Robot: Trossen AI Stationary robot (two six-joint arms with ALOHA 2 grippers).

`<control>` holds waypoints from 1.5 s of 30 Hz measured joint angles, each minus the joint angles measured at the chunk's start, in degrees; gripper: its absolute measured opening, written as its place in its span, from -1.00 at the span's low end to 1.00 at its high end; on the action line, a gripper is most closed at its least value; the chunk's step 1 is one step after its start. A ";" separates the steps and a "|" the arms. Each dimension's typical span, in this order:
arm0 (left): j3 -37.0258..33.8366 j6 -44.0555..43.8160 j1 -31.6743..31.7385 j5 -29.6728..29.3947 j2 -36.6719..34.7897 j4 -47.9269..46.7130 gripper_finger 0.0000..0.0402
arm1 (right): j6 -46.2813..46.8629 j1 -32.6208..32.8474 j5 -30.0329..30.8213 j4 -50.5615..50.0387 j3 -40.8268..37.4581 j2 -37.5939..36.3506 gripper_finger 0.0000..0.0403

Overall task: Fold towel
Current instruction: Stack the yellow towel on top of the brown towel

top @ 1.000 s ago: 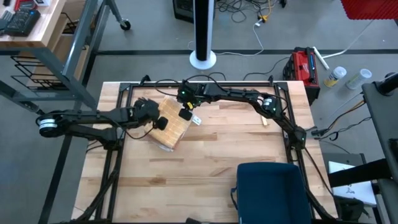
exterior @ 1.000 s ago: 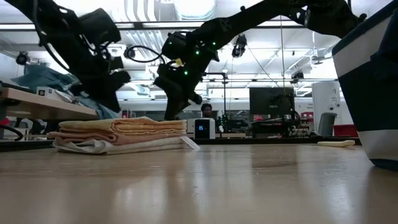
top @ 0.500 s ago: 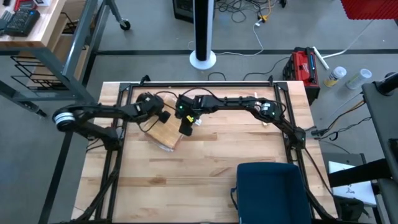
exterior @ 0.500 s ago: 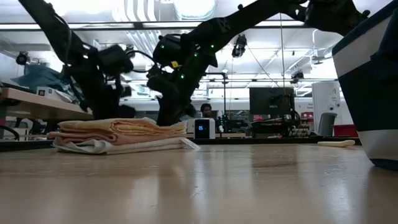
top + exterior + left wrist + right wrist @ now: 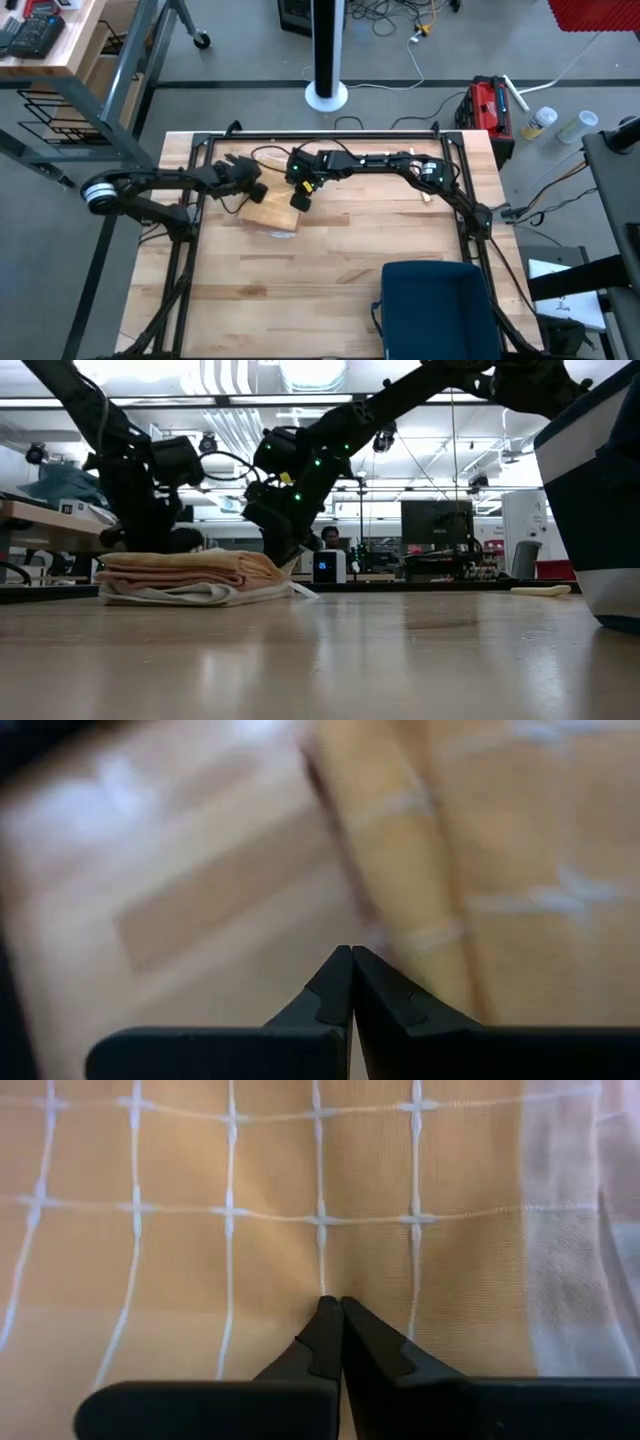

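Towel folded into a thick stack on the desk.
I judge folding nearly finished; my left claw and right claw, both clenched empty, press the towel's opposite edges.

Overhead and table-level cameras share the towel; both wrist cameras look closely at it.

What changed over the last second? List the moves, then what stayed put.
The left gripper came down onto the towel's left edge. The right gripper came down onto the towel's right side. The towel was pushed into a more compact stack and shifted slightly right. Both grippers stayed shut, holding nothing. The blue bin and table did not move.
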 joint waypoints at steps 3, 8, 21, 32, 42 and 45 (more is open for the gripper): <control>-0.50 -3.28 -0.96 4.04 -3.22 -2.66 -0.99 | -0.80 -0.32 0.75 0.08 1.50 0.05 -1.00; -0.17 -4.70 -2.68 4.75 -8.93 -5.93 -0.99 | -1.62 -1.06 0.95 -1.88 4.12 -0.02 -1.00; -0.85 8.71 -3.08 25.17 -20.02 -11.88 -0.99 | -2.75 4.37 -14.92 -4.46 4.48 -1.17 -1.00; -0.55 2.11 -3.21 21.16 -19.71 -16.66 -0.99 | -0.10 10.17 -13.10 -3.99 3.02 0.66 -1.00; 1.44 -3.13 -3.48 21.23 -23.49 -27.33 -0.98 | -1.56 7.58 -8.69 -7.49 1.51 0.01 -1.00; 2.25 -3.47 -3.56 22.15 -25.06 -26.95 -0.99 | -2.14 6.83 -7.57 -8.69 2.02 -0.15 -1.00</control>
